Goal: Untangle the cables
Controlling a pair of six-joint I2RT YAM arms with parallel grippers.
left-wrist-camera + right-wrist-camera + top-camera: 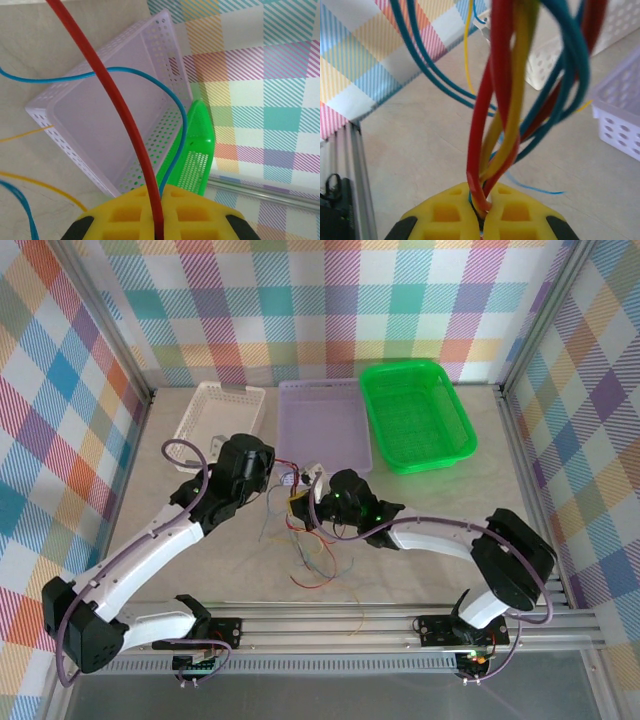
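Note:
The cables [303,540] lie in a loose tangle of red, blue and yellow strands on the table between the two arms. My left gripper [264,452] is shut on a red cable [116,95] and a blue cable [175,107], which rise from between its yellow fingers [125,215]. Just right of it, my right gripper [302,504] is shut on a bundle of red, yellow and blue cables [504,100]. That bundle runs up out of the closed yellow fingertips [520,215] and hangs in slack loops above the tabletop.
Three containers stand along the back: a white basket [215,412], a lilac tray [325,430] and a green basket [415,412]. The lilac tray [95,120] is close ahead of my left gripper. Loose strands trail toward the front rail [330,625].

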